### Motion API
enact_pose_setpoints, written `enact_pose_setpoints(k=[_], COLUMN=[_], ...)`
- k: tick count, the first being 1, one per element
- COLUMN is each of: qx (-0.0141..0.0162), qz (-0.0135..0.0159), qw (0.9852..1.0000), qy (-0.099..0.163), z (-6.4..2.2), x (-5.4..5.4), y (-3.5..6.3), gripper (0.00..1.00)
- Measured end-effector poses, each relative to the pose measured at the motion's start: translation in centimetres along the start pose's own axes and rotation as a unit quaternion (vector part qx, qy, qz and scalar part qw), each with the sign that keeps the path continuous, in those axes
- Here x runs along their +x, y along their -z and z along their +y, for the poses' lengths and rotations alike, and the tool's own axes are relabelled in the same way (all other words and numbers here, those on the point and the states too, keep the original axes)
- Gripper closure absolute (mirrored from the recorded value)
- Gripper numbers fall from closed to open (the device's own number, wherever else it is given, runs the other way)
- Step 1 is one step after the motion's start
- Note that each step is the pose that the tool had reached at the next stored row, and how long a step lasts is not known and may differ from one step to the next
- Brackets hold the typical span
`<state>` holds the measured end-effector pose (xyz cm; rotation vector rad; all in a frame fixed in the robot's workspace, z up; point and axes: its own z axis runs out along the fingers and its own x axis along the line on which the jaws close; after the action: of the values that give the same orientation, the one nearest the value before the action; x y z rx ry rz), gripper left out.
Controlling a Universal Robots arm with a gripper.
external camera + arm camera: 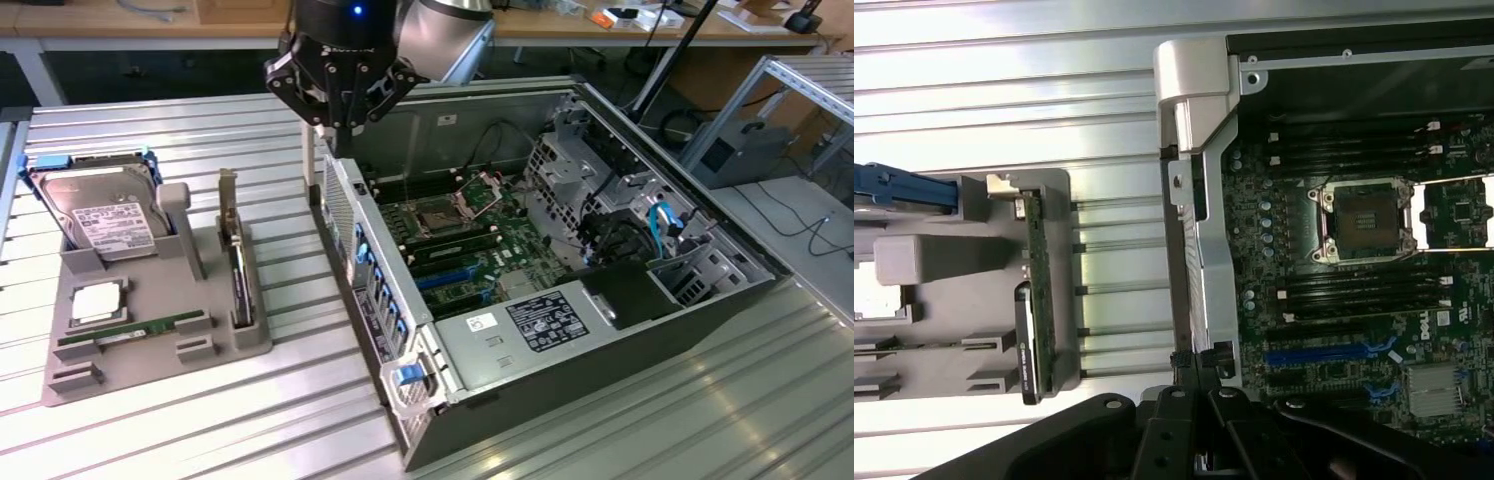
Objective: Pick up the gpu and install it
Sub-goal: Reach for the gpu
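Upper centre, exterior view: gripper point(343, 133) over the computer case point(358, 235) rim; jaws pressed together, empty.
Gpu point(238, 262) upright in grey tray point(147, 352), frame left; well apart.

Exterior view: mounted high, looking steeply down across the ribbed counter point(174, 440); open computer case point(747, 290) centre-right of frame, grey parts holder point(147, 365) at the exterior view's left. Wrist view: rides behind my gripper point(1196, 395), facing straight down, much closer. Shared: the holder's case-side edge, the case wall, the motherboard point(467, 240).
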<state>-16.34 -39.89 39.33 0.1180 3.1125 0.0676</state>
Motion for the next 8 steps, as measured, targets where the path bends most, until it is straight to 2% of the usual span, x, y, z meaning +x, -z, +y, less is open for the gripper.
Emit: enact_pose_setpoints(k=[8], qx=[0.0000], qz=[0.0000], qw=[1.0000], qy=[0.000], z=[-0.02], x=[0.28], y=[0.01], gripper=[0.89])
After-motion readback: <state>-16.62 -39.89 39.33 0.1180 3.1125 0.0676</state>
